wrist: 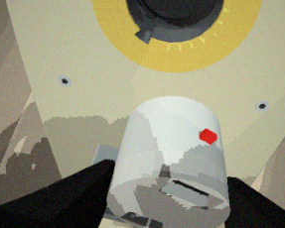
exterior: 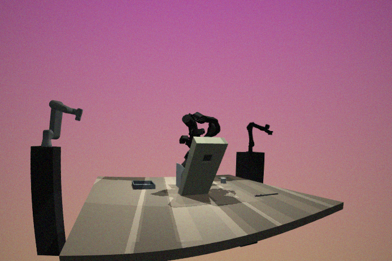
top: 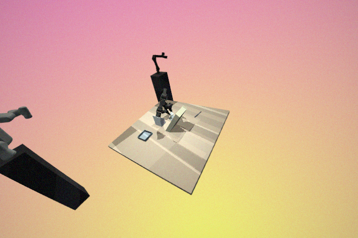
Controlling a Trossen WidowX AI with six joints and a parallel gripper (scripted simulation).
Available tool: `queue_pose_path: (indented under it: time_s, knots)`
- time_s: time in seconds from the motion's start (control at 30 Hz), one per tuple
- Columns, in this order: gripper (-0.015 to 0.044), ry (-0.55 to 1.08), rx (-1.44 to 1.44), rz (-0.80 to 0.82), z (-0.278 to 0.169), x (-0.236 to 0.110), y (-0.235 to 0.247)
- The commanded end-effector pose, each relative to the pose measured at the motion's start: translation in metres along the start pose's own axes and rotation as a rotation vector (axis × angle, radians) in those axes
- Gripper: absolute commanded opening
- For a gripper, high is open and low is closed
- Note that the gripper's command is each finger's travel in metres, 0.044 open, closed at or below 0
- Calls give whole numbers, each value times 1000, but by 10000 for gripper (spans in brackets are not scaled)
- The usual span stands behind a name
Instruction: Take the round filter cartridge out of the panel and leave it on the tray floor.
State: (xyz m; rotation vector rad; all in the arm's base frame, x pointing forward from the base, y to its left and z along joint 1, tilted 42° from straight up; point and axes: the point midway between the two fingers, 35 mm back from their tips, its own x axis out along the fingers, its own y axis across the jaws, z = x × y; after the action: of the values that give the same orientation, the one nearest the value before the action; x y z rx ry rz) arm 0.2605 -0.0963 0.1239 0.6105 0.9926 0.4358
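A big table top [exterior: 203, 221] with light and dark stripes sits under a pink and purple sky. 2 tall black blocks stand by it, 1 [exterior: 46, 196] at the left edge and 1 [exterior: 249, 166] at the back, and each has a small arm on top, a grey arm [exterior: 56, 121] and a black arm [exterior: 258, 130]. A thin dark stick [exterior: 265, 194] lies flat on the right side, and a little round cup [exterior: 223, 179] stands near the back block.

2 distant views, 1 close wrist view

A tan striped worktop [top: 182, 157] carries a tilted pale panel [top: 176, 119] near its far edge, with the dark arm [top: 163, 105] just left of it. A small blue-rimmed tray [top: 144, 135] lies nearer, to the left.
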Motion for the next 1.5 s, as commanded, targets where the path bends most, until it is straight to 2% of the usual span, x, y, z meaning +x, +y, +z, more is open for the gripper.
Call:
queue_pose_path:
  time_s: [0.0, 0.2, 0.83, 0.93, 1.47]
  knots:
    - [0, -5, -5, -6, 2, -26, -1]
    - [0, -7, -5, 1, 1, -51, 2]
    - [0, -9, -10, -4, 1, -37, -86]
    - [0, -3, 5, 1, 0, -37, -77]
    - [0, 41, 584, -340, -75, -51, -182]
